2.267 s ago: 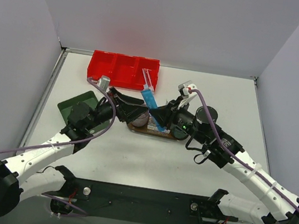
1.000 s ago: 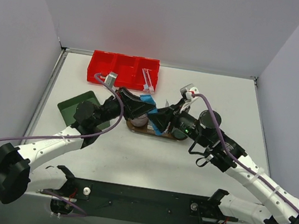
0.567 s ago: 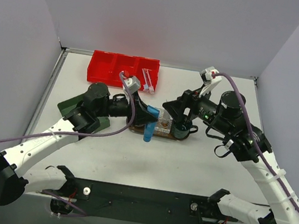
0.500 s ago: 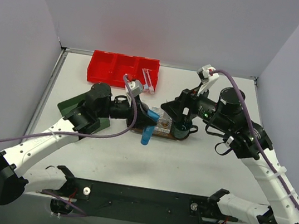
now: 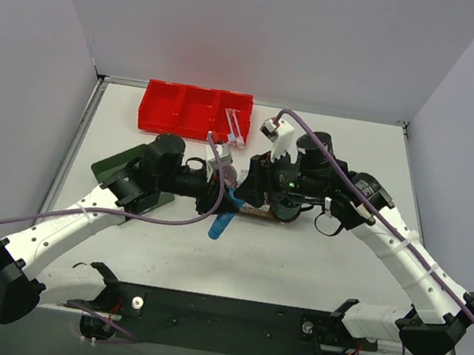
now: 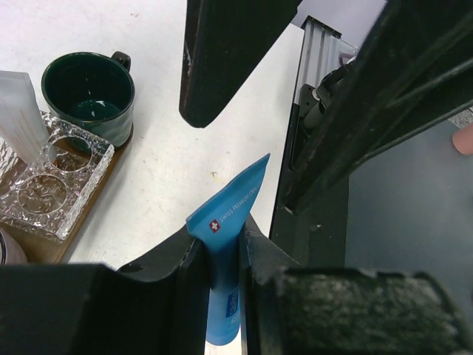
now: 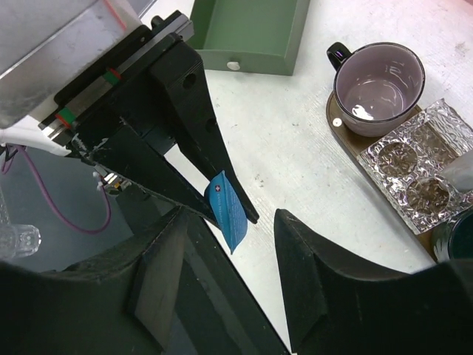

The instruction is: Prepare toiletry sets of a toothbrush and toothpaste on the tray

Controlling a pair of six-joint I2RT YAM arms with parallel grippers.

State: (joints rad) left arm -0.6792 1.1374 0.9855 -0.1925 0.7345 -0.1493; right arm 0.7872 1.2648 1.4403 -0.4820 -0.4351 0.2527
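While left gripper (image 6: 222, 255) is pinching blue toothpaste tube (image 5: 220, 223) between narrowed fingers, tube is hanging over table just in front of tray (image 7: 347, 142), not on it. Risk: releasing here, tube landing short. Right gripper (image 7: 233, 222) is partly open, carrying nothing.

Blue tube (image 6: 229, 207) clamped by L gripper (image 6: 220, 255), tilted, beside tray (image 6: 44, 250).

Bare table (image 5: 295, 267) in front of the tray (image 7: 349, 139); on it, lilac mug (image 7: 378, 87), green mug (image 6: 89, 92), glass holder (image 6: 52, 185).
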